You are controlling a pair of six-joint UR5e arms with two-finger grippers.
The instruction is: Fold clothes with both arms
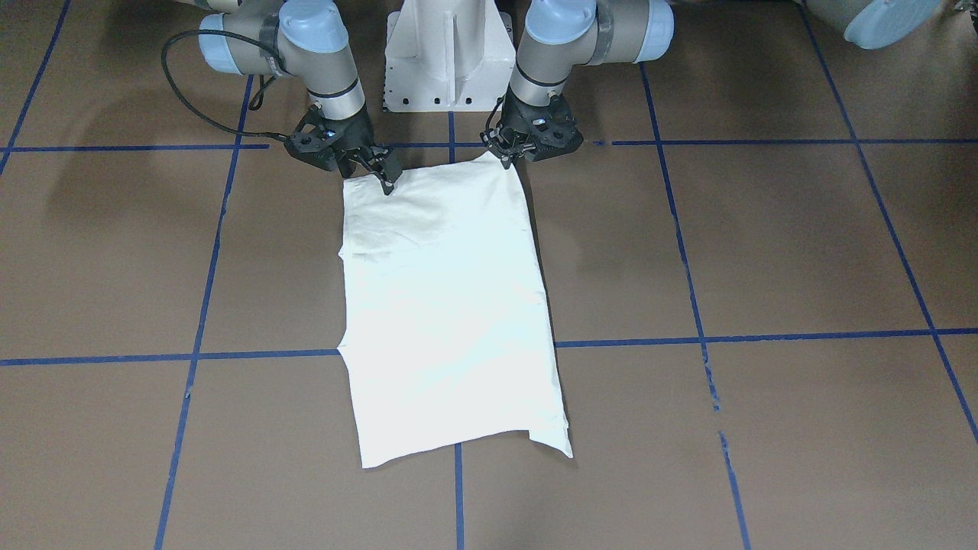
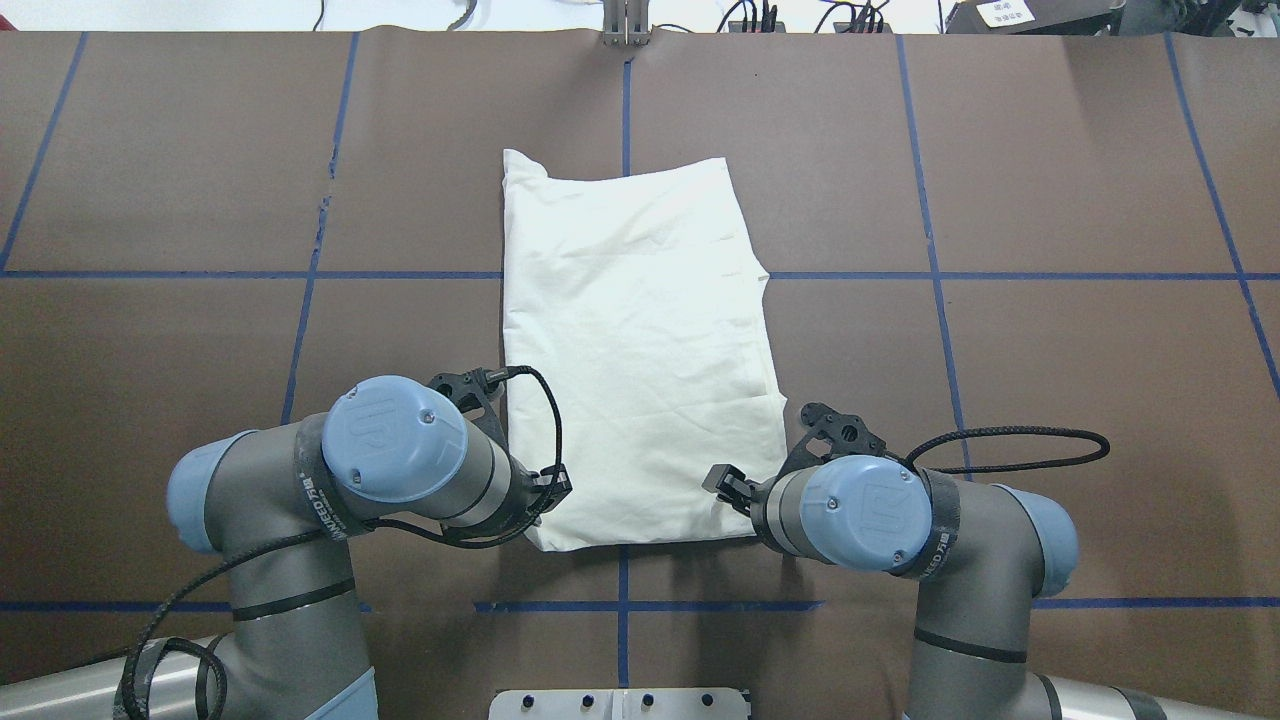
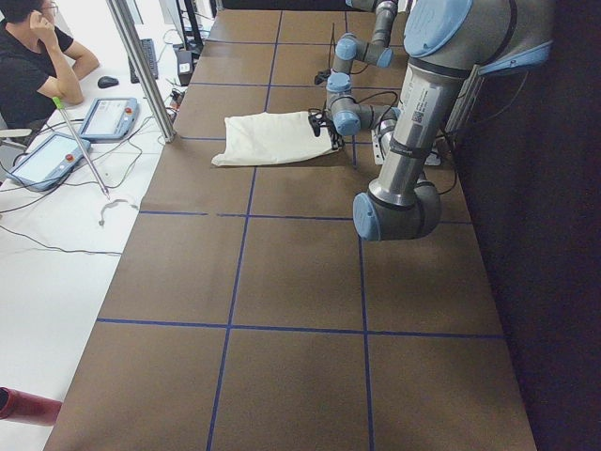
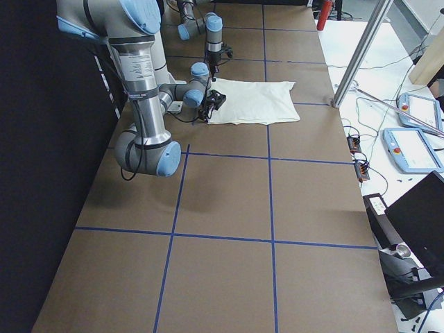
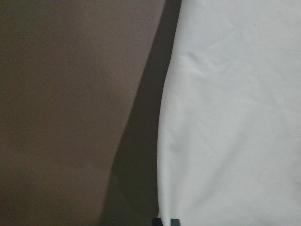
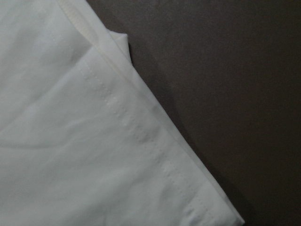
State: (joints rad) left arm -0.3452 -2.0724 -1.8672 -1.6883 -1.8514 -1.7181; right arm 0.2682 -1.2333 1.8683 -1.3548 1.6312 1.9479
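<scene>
The cream-white shirt (image 1: 451, 305) lies folded into a long rectangle on the brown table, plain side up; its print is hidden. It also shows in the overhead view (image 2: 640, 350) and both wrist views (image 5: 235, 117) (image 6: 70, 141). My left gripper (image 1: 506, 158) is at the shirt's near corner on my left and looks shut on the slightly raised cloth; overhead it sits under the wrist (image 2: 548, 488). My right gripper (image 1: 388, 182) is wide open on the near edge on my right (image 2: 722, 485).
The white pedestal base (image 1: 447, 53) stands just behind the shirt's near edge. Blue tape lines (image 2: 625, 100) grid the table. An operator (image 3: 28, 66), teach pendants (image 3: 108, 117) (image 4: 416, 149) and a metal post (image 3: 141, 66) are beyond the far edge.
</scene>
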